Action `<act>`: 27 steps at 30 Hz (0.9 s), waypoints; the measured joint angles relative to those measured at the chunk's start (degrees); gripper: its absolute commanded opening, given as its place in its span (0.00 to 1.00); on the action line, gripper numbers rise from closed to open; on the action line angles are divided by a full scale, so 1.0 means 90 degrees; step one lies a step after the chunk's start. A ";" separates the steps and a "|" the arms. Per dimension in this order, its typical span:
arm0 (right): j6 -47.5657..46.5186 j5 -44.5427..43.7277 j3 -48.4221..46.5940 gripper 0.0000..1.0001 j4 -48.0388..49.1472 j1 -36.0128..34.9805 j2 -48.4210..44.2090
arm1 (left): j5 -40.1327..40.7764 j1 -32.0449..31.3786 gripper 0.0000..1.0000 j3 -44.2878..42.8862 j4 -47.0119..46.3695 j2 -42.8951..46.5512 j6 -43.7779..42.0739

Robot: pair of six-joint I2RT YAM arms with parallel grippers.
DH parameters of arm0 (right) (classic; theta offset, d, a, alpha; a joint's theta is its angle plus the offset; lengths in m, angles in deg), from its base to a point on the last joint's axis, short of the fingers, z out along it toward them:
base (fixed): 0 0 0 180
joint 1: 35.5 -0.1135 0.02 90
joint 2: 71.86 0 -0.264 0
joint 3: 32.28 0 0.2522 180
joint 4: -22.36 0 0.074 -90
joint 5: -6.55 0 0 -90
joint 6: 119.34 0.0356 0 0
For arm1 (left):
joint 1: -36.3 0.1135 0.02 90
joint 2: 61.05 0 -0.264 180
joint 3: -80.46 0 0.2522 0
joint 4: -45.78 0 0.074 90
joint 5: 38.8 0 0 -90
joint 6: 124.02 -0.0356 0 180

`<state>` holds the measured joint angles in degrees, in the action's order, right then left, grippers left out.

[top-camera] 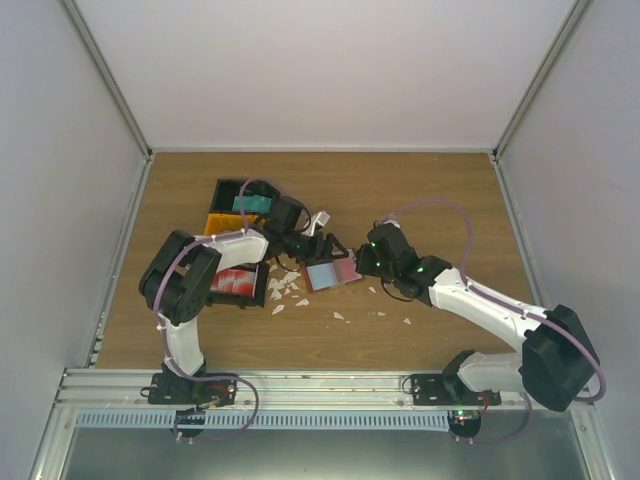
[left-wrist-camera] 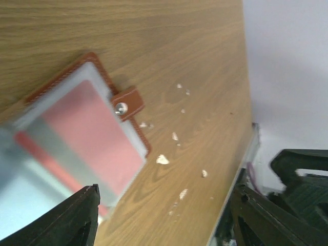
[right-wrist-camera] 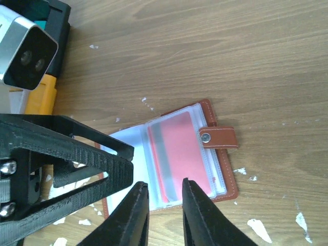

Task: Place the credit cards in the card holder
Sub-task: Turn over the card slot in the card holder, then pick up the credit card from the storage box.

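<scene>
Insertion step: the flat reddish-brown leather-like card holder (right-wrist-camera: 218, 138) lies open on the wooden table (top-camera: 420, 200), with a red plastic credit card (right-wrist-camera: 177, 154) in its clear sleeve. Your left gripper (left-wrist-camera: 164, 205) gapes empty; your right gripper (right-wrist-camera: 165, 195) stands barely parted at the card's end. Push it squarely home.

The card holder (top-camera: 332, 272) lies open about the middle of the table (top-camera: 430, 200), one of the credit cards (right-wrist-camera: 177, 154) in its sleeve. My left claw (left-wrist-camera: 164, 220) hangs at its left, my right claw (right-wrist-camera: 165, 207) at its right. The tray (top-camera: 222, 186) sits left, toward the far-left corner. Scraps (top-camera: 285, 290) lie between tray and holder.
</scene>
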<state>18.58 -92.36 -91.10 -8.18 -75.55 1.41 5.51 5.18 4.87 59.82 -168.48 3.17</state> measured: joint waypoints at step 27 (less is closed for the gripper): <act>-0.0199 0.1433 0.0661 0.57 0.1112 -0.0012 0.0032 | 0.4736 0.0947 0.73 0.1467 0.4476 0.3891 -0.1020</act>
<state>16.78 -79.46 -85.15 1.83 -75.66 1.69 48.13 13.71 18.08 100.10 -133.47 -6.01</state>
